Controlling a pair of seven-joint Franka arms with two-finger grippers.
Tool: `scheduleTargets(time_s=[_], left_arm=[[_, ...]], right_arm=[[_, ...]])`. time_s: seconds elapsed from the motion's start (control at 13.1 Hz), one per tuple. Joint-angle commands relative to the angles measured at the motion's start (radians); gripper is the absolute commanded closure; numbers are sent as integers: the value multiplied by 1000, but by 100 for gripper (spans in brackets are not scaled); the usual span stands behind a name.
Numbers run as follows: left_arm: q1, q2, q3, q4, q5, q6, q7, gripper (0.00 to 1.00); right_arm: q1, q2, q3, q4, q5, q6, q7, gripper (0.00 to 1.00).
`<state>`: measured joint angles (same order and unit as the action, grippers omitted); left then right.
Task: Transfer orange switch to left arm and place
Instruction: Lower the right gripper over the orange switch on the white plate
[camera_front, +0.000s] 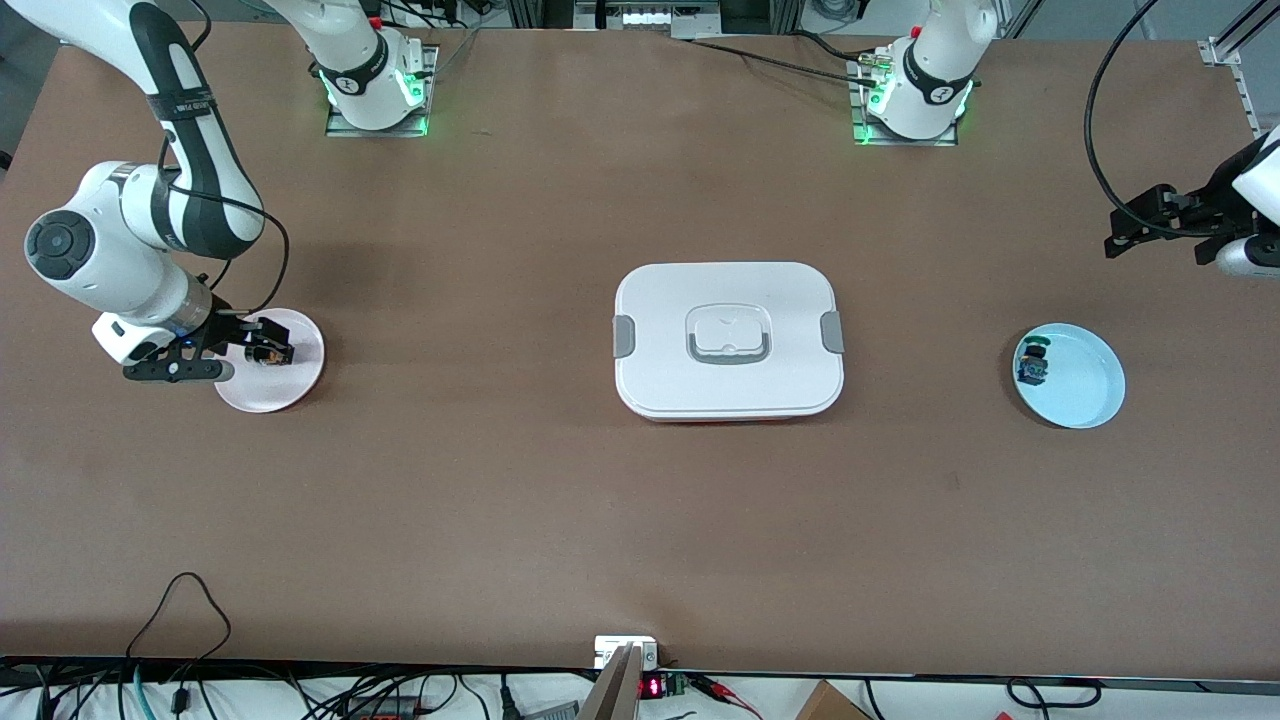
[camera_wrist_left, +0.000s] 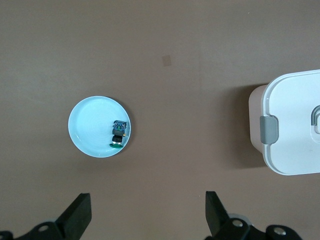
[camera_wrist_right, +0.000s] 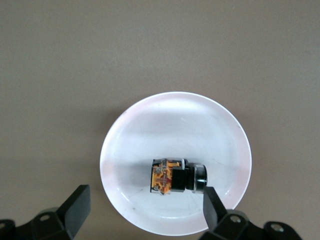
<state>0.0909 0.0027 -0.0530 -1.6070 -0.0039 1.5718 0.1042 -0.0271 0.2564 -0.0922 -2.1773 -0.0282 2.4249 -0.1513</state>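
Observation:
The orange switch, a tiny black part with an orange end, lies on a small pinkish-white plate toward the right arm's end of the table. It also shows in the front view. My right gripper is open over that plate, just above the switch, fingers wide apart. The white lidded box with grey clips sits mid-table; its edge shows in the left wrist view. My left gripper is open, held high over the table at the left arm's end.
A light-blue plate toward the left arm's end holds a small black piece with blue and green parts; both show in the left wrist view, plate, piece. Cables and a small device lie along the table's near edge.

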Motion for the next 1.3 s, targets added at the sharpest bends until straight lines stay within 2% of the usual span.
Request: scheduleTargets(time_s=[0.0, 0.46, 1.23], left_arm=[[-7, -20, -4, -8, 4, 2, 23, 0], [-7, -18, -2, -2, 2, 1, 23, 0], [-8, -20, -4, -1, 4, 1, 23, 0]], right_arm=[[-13, 1, 3, -12, -13, 13, -56, 0], [-54, 69, -1, -21, -13, 55, -171, 0], [-57, 138, -1, -19, -1, 120, -159, 0]])
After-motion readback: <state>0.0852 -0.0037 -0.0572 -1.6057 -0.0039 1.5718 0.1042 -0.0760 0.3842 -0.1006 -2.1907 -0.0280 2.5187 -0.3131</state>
